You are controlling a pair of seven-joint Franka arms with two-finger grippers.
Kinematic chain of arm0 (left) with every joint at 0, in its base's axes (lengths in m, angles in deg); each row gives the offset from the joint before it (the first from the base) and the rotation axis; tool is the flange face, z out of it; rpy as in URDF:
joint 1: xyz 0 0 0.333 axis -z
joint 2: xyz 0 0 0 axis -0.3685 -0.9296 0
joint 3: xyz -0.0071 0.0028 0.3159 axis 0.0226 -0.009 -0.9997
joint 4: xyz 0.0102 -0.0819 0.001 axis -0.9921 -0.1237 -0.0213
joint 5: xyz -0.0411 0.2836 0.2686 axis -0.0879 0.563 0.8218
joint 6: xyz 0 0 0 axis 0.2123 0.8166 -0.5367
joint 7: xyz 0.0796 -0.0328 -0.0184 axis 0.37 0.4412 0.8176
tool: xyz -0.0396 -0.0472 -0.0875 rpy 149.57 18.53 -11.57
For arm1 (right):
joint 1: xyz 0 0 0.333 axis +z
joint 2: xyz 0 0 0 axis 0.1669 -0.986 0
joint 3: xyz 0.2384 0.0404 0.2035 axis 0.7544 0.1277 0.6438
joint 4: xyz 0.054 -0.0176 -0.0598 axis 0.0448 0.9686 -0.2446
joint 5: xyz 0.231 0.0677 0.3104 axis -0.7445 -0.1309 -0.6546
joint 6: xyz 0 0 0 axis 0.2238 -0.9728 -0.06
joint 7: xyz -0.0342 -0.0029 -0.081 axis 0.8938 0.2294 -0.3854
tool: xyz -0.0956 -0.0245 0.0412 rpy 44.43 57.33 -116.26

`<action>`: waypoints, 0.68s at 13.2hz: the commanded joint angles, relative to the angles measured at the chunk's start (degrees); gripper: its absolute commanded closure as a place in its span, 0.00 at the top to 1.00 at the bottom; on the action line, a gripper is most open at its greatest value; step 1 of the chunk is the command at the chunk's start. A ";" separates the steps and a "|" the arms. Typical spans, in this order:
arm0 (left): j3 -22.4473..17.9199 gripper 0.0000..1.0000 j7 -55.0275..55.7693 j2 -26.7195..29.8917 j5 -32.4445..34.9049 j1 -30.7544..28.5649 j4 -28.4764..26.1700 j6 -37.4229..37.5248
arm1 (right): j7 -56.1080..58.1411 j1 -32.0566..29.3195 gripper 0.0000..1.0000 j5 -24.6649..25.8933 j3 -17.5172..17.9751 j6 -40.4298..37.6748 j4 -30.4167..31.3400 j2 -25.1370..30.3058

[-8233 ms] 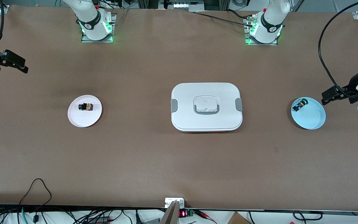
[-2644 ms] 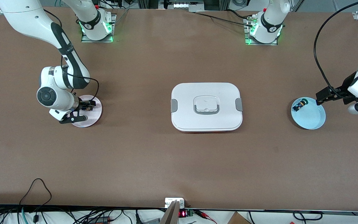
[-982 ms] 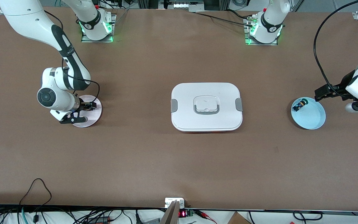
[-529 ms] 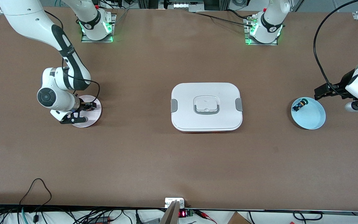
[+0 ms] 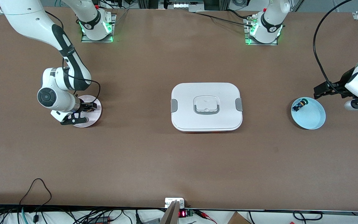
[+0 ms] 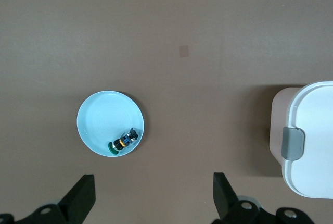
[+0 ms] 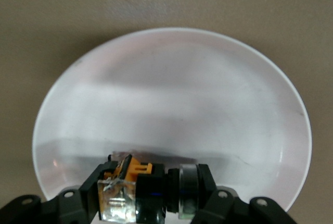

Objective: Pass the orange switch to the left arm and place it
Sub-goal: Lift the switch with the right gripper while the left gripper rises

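1. My right hand [image 5: 84, 112] was down at the white plate [image 5: 95, 116] toward the right arm's end of the desk [image 5: 154, 155]. In its wrist view the fingers sat on either side of the orange switch [image 7: 138, 187] and appeared closed on it, with the switch at plate level.

2. My left hand [image 5: 321, 92] hung wide open with nothing in it, over the desk just beside the blue plate [image 5: 314, 119]; that arm waited. The blue plate held a small blue-and-black part [image 5: 297, 106] against its rim.

3. The white box [image 5: 206, 106] stood mid-desk between the two plates, well apart from both, with its lid on.

4. I judged the step in hand to be the lift. To do it well I should raise the switch straight up off the plate before travelling, so the plate is not dragged.

5. The grip looked to bear on the switch's body, with the dark cylinder end also between the fingers. The left hand should take the switch at the handover, which I would stage clear of the box.
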 commanded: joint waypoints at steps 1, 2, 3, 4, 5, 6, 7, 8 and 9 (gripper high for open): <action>0.28 1.00 0.60 -0.45 0.88 0.19 1.78 1.50 | 1.02 0.16 0.53 -1.00 0.72 -4.37 -1.53 2.33; 0.37 1.00 0.34 -0.45 1.14 0.19 1.87 1.50 | 1.02 0.16 0.51 -1.00 0.81 -6.83 -3.11 2.34; 0.37 1.00 0.16 -0.45 1.32 0.19 2.31 1.50 | 1.02 0.16 0.51 -1.17 0.81 -9.21 -4.52 2.34; 0.46 1.00 0.16 -0.45 1.41 0.28 3.18 1.50 | 1.02 0.16 0.51 -1.26 0.81 -10.80 -5.58 2.34; 0.72 1.00 -0.36 0.07 1.06 0.10 2.75 1.50 | 1.02 0.16 0.51 -1.35 0.98 -12.29 -6.46 2.34; 1.16 1.00 -0.02 0.08 0.71 0.19 3.10 1.50 | 1.02 0.07 0.51 -1.35 1.25 -13.18 -7.16 2.69; 2.38 1.00 0.59 0.34 1.32 0.45 3.10 1.76 | 1.02 0.07 0.51 -1.35 1.51 -14.06 -7.69 3.04; 3.26 1.00 0.68 0.25 1.58 0.71 3.28 2.72 | 1.02 0.07 0.51 -1.35 1.51 -15.02 -8.48 3.30; 3.18 1.00 0.69 0.25 1.59 0.37 3.28 3.17 | 1.11 0.07 0.51 -1.35 1.51 -16.51 -9.71 3.57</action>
